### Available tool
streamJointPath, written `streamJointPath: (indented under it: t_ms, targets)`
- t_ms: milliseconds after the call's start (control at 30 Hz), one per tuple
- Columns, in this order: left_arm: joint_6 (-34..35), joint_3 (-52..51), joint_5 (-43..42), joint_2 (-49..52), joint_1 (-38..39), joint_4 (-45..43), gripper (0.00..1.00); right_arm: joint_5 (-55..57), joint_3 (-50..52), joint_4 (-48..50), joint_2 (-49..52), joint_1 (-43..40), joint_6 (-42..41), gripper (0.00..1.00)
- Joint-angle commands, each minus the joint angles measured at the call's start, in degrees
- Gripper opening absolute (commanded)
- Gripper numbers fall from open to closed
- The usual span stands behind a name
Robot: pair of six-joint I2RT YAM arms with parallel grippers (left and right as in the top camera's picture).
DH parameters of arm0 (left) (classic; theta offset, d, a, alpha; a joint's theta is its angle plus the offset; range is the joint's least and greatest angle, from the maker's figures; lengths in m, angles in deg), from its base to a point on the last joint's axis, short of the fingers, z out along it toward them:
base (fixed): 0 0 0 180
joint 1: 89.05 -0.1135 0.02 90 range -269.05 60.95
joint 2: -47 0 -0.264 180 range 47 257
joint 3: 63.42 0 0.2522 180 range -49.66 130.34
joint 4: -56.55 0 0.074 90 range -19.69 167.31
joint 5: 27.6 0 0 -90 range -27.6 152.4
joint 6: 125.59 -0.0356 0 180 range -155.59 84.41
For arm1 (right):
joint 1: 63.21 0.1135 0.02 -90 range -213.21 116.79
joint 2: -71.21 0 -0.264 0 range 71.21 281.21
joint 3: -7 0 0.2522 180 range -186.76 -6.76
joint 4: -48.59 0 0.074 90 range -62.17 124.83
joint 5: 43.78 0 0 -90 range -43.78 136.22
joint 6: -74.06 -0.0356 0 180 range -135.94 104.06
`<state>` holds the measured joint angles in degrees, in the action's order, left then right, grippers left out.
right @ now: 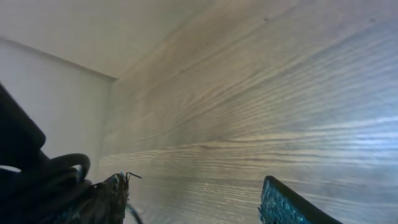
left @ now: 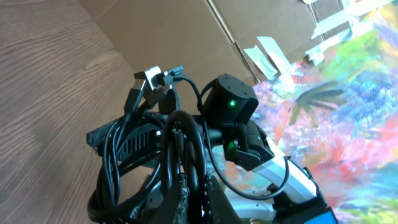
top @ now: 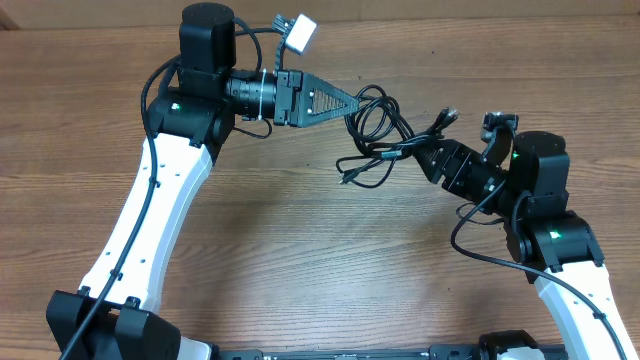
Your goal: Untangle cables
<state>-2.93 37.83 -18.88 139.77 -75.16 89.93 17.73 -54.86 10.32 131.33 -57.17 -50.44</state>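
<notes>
The cables [top: 375,125] are thin black wires bunched in loose loops at the table's middle back, with plug ends at the right [top: 450,115] and the lower left [top: 346,177]. My left gripper [top: 352,104] reaches in from the left and is shut on a strand at the bunch's left edge. In the left wrist view the cables [left: 149,155] hang in loops around the shut jaws [left: 194,202]. My right gripper [top: 424,156] sits at the bunch's right side. In the right wrist view its jaws [right: 193,208] are wide open with nothing between them. Dark strands [right: 59,171] lie outside its left finger.
The wooden table [top: 300,250] spreads around both arms. The right arm's own thicker black cable [top: 470,235] loops in front of its base. A cardboard wall [left: 174,31] and a colourful painted surface [left: 348,81] show behind the right arm in the left wrist view.
</notes>
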Motion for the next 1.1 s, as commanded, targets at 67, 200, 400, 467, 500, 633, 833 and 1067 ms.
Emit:
streamJointPath:
  t_ms: [67,200,400,467,500,633,833,1067]
  targets:
    - [-3.17,1.62,-2.69,-1.81,0.74,-0.37,0.04,-2.75,0.39,3.82,-0.22,-0.07,0.15,0.67]
    - [-4.39,1.62,-2.58,-1.81,1.49,-0.24,0.04,-5.27,0.39,6.93,-0.22,-0.07,-0.02,0.67]
    - [-4.44,1.62,-2.21,-1.81,1.57,-0.17,0.04,-11.06,0.39,12.33,-0.22,-0.07,-0.02,0.67]
    - [-4.44,1.62,-2.14,-1.81,1.57,-0.17,0.04,-12.5,0.39,13.31,-0.22,-0.07,0.0,0.67]
    - [-4.44,1.62,-2.14,-1.81,1.57,-0.17,0.04,-13.11,0.39,13.66,-0.22,-0.07,0.0,0.67]
    - [-4.44,1.62,-2.14,-1.81,1.55,-0.17,0.04,-13.55,0.39,15.13,-0.22,-0.07,0.0,0.67]
    - [-4.44,1.6,-2.01,-1.79,1.55,-0.15,0.04,-17.31,0.39,20.63,-0.22,-0.07,-0.26,0.67]
    - [-4.46,1.6,3.04,-1.77,1.57,1.99,0.04,-18.36,0.39,22.16,-0.22,-0.07,-1.97,0.67]
